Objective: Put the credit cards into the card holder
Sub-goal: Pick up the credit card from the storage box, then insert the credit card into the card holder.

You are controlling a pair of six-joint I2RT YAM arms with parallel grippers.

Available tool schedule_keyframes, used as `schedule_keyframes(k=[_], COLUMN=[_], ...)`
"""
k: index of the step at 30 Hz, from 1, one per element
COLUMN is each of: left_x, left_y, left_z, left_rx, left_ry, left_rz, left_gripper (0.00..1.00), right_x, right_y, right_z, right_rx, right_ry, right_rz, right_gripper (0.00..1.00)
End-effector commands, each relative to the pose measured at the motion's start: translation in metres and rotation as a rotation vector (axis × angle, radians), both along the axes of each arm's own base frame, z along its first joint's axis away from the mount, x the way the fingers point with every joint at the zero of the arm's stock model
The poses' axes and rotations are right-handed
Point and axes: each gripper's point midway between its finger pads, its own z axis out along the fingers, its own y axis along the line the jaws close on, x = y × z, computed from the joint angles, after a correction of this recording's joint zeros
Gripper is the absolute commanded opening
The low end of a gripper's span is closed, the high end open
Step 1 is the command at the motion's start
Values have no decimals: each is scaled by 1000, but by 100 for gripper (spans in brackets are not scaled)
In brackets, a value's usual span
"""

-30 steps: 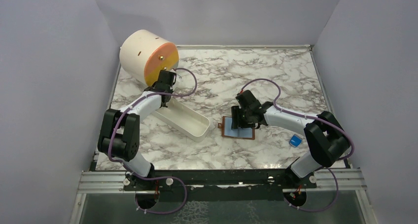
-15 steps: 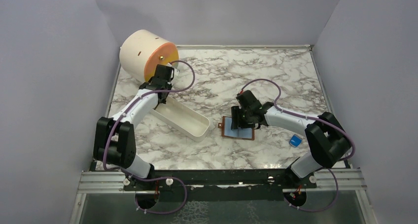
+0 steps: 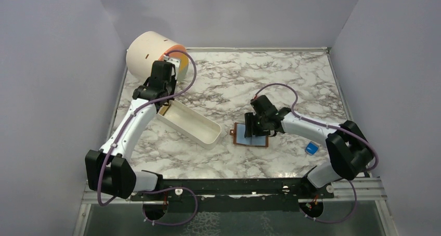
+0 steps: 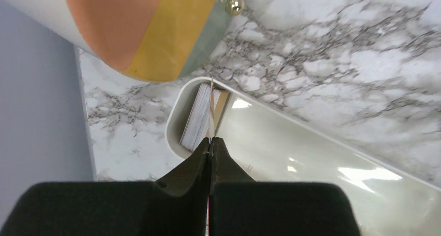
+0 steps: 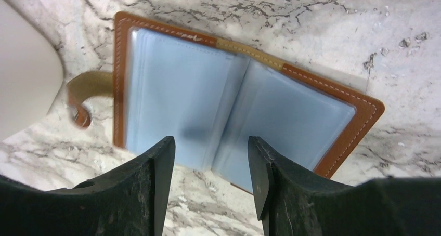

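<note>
While the left jaws hang over the far end of the tray (image 3: 205,126), the right jaws hover above the open wallet (image 3: 258,141) on the marble bench (image 3: 291,75), grey walls (image 3: 234,12) around. Left wrist: jaws pressed together, pinching one card (image 4: 211,103) edge-on, the stack (image 4: 196,116) just ahead. Right wrist: jaws spread over blue pockets (image 5: 177,90). Next, I judge: carry across, slide flat into a pocket.
</note>
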Motion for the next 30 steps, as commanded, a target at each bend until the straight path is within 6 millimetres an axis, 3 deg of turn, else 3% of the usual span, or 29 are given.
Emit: schedule_keyframes(k=[1,7,12,17,24,30], left_x=[-3,-12,-22,-37,-79,-97], left_y=[-35,-105,-156,-199,-275,-305], left_z=[39,53,54,47,29,-5], left_rx=[-262,-608,-882,-946,-1069,-1072], left_ry=[-68,11,105,180,328,406], left_rz=[-6,-194,-293,-341,-414,-397], left_gripper=[0,0,0,0,0,0], right_x=[-2,0,3,6,6,6], right_y=[6,0,-7,-17,-31,-42], right_z=[31,50,44,42,32,21], right_rx=[51,34,-13,-65,-124,-148], right_ry=[-42,-75,-72,-80,-72,-64], right_rz=[34,25,9,-17,-52,-82], right_gripper=[54,54,49,44,37,29])
